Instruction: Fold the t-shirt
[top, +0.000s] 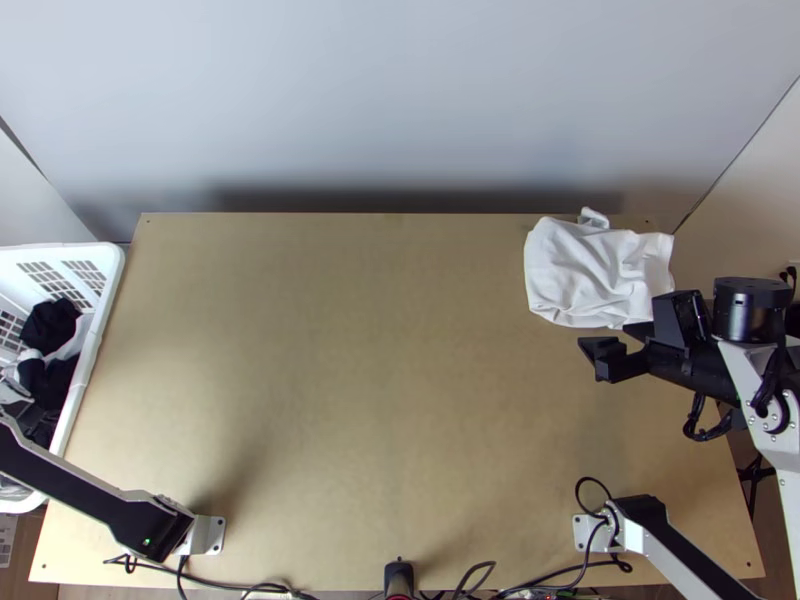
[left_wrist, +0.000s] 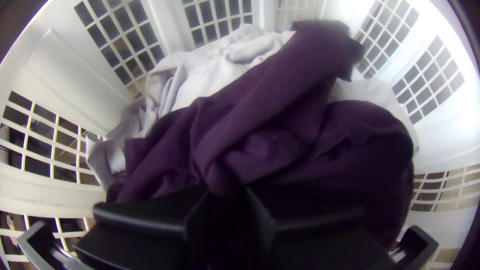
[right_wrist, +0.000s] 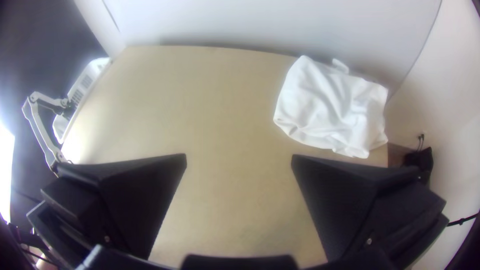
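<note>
Top view: white cloth on table

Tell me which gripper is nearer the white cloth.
Right. The right gripper is by the near edge of the white cloth; the left gripper is across the table, in the laundry basket.

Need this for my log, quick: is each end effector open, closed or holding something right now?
Left end effector: closed on purple cloth, inside the basket.
Right end effector: open, holding nothing.
</note>
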